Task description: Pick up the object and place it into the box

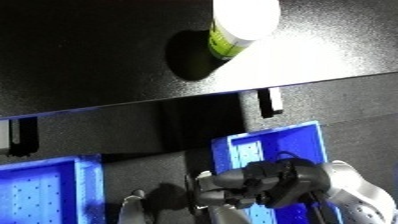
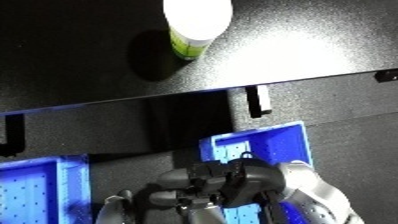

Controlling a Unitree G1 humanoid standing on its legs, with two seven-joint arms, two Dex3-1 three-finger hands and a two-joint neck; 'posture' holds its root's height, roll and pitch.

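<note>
A container with a white lid and a green label (image 1: 229, 36) stands on the black table (image 1: 89, 60) at the far top, in bright light. My right hand (image 1: 271, 184) hangs low in the view, in front of the table's edge and over the left part of a blue bin (image 1: 289, 140). It is well apart from the container. Its fingers (image 1: 213, 192) reach out to the left, relaxed, with nothing in them. The hand and forearm hide the bin's near part. My left hand shows only in part, at the bottom edge of both views.
A second blue bin (image 1: 44, 190) with a perforated floor sits at the lower left. The table's front edge (image 1: 178, 100) runs across the middle, with black brackets (image 1: 269, 102) under it. Dark floor lies between the two bins.
</note>
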